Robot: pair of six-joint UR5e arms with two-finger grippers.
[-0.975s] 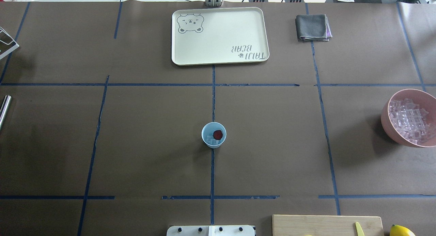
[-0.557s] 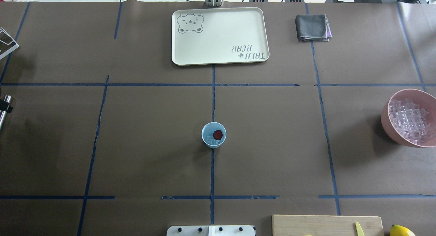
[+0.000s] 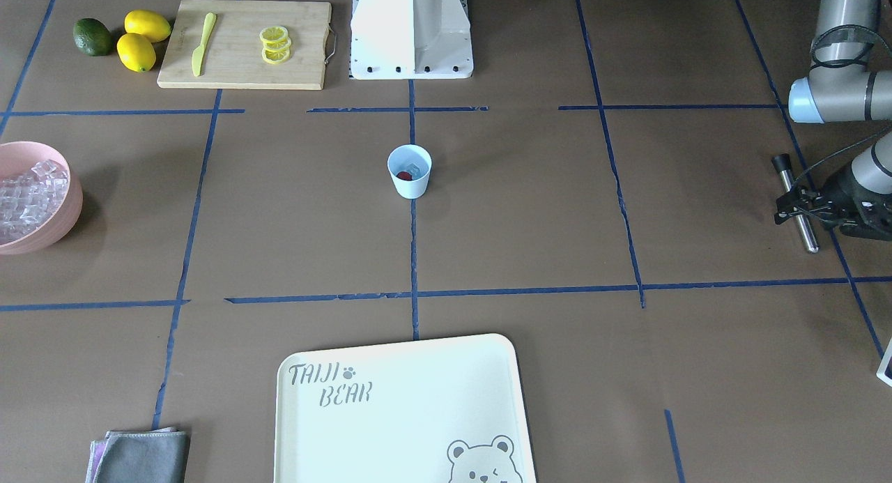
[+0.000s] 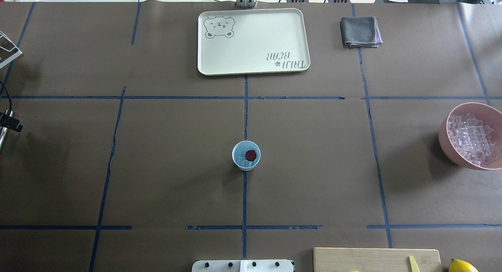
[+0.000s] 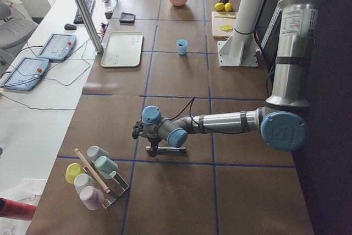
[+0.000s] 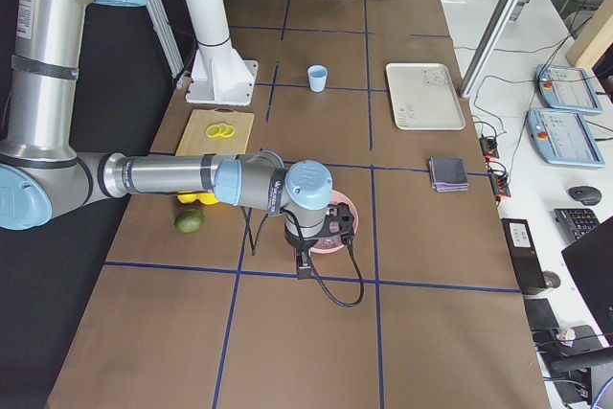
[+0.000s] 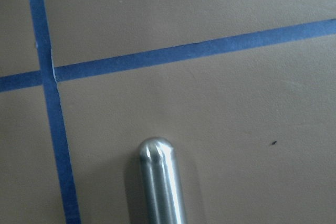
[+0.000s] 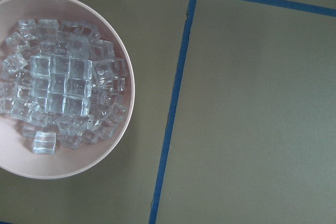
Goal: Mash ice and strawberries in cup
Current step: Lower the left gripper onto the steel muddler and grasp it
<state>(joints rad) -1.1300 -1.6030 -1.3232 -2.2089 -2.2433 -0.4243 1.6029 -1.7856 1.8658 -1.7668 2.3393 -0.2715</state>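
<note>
Slides further over the metal rod [image 3: 788, 182], well apart from the cup [image 3: 409, 171], with left end effector [image 3: 796, 208]; closure impossible to tell. Probably stiff, slick: grasp mid-shaft.

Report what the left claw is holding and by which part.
Cannot tell. The left claw sits midway along the metal rod, but closure is not visible.

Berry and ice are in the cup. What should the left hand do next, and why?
Probably close the left hand firmly on the metal rod and lift it. The hand sits across the rod, which lies flat on the table far from the cup, and the cup holds the strawberry and ice, apparently unmashed.
</note>
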